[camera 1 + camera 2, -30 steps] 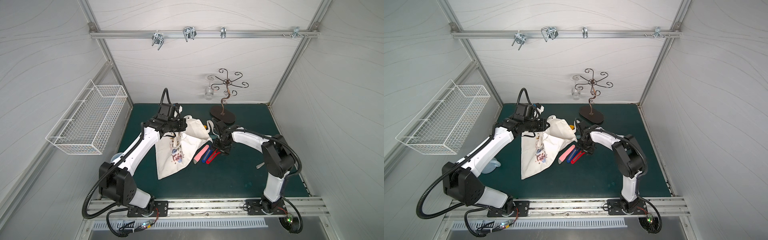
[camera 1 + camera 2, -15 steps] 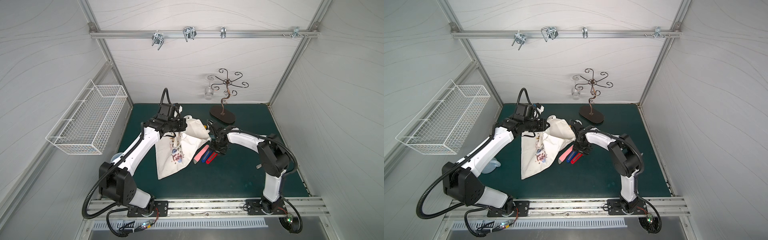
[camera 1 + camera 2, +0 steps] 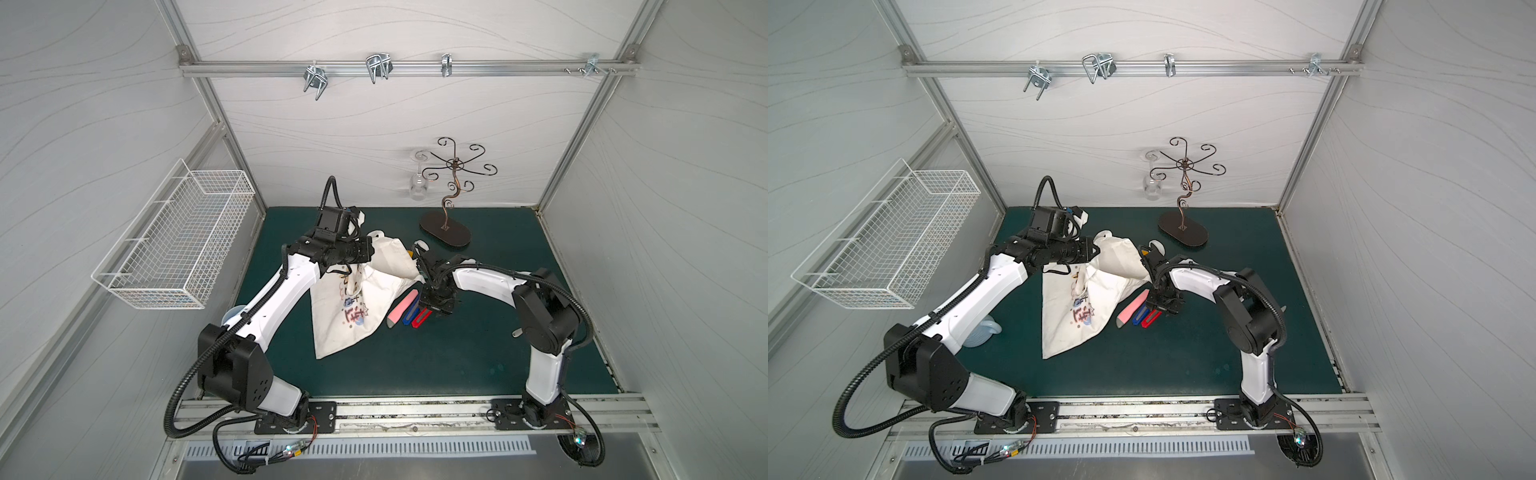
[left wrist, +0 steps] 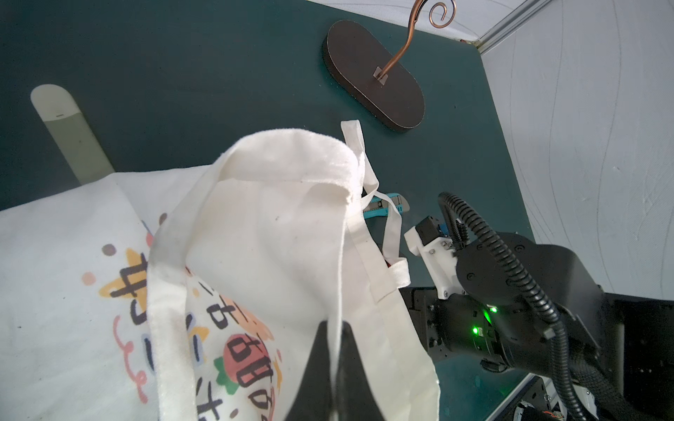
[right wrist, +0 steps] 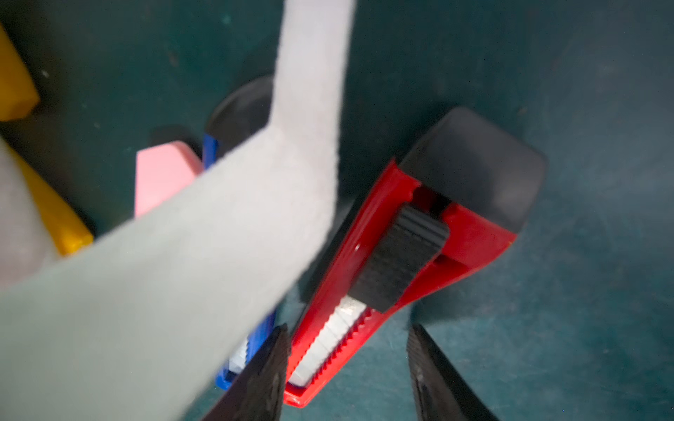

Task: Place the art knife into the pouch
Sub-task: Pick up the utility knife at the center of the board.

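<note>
The cream pouch [image 3: 353, 307] [image 3: 1075, 316] lies on the green mat with its printed side up. My left gripper [image 4: 334, 326] [image 3: 368, 257] is shut on the pouch's [image 4: 273, 226] upper rim and holds the mouth lifted. Beside the pouch lie a pink art knife [image 3: 402, 307], a blue one [image 3: 409, 316] and a red one [image 3: 419, 321]. My right gripper [image 5: 346, 330] [image 3: 427, 312] stands open astride the red knife [image 5: 401, 248]: one finger [image 5: 270, 364] touches its side, the other stands apart. A pouch handle strap [image 5: 255, 182] crosses the right wrist view.
A teal knife [image 4: 383, 207] and a yellow one [image 5: 62, 218] lie by the pouch's mouth. The glass-holder stand [image 3: 444, 232] with a hanging glass [image 3: 417, 187] is behind. A white wire basket [image 3: 178, 245] hangs on the left wall. A pale tube [image 4: 69, 135] lies behind the pouch.
The right gripper has shifted slightly toward the pouch over the red knife, and its jaws have narrowed. The left arm still holds the pouch rim as before.
</note>
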You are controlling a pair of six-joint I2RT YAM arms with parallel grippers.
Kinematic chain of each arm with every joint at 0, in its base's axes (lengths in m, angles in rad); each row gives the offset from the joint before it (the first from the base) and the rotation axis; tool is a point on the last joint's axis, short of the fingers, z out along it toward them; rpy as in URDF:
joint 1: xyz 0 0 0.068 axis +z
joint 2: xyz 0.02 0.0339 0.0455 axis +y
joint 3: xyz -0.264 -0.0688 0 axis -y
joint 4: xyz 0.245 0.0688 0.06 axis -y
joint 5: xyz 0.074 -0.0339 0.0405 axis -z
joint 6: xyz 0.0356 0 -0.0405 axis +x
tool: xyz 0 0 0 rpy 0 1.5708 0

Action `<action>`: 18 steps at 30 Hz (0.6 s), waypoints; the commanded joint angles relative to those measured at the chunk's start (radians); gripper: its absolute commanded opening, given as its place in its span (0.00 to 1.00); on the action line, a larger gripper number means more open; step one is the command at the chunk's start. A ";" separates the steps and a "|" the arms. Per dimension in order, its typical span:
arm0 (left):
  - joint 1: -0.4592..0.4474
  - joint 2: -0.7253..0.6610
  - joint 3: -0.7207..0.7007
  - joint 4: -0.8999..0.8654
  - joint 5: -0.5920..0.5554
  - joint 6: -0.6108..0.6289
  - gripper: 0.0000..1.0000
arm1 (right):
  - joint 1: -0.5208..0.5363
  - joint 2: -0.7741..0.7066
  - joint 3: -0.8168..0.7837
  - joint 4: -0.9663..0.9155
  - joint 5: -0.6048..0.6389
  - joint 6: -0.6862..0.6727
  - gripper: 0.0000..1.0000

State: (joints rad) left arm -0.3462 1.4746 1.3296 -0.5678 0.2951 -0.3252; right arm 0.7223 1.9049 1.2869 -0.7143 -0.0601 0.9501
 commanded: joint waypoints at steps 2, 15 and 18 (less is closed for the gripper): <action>-0.001 -0.016 0.039 0.041 0.003 0.013 0.00 | 0.010 0.015 -0.006 -0.033 0.019 0.006 0.47; -0.002 -0.016 0.040 0.039 0.008 0.018 0.00 | 0.030 0.015 -0.043 -0.061 0.083 -0.145 0.43; -0.002 -0.014 0.040 0.039 0.007 0.017 0.00 | 0.031 0.022 -0.056 -0.029 0.076 -0.194 0.44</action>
State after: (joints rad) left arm -0.3462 1.4746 1.3296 -0.5678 0.2951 -0.3252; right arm 0.7464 1.9045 1.2625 -0.7238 -0.0082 0.8211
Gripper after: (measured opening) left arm 0.061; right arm 0.434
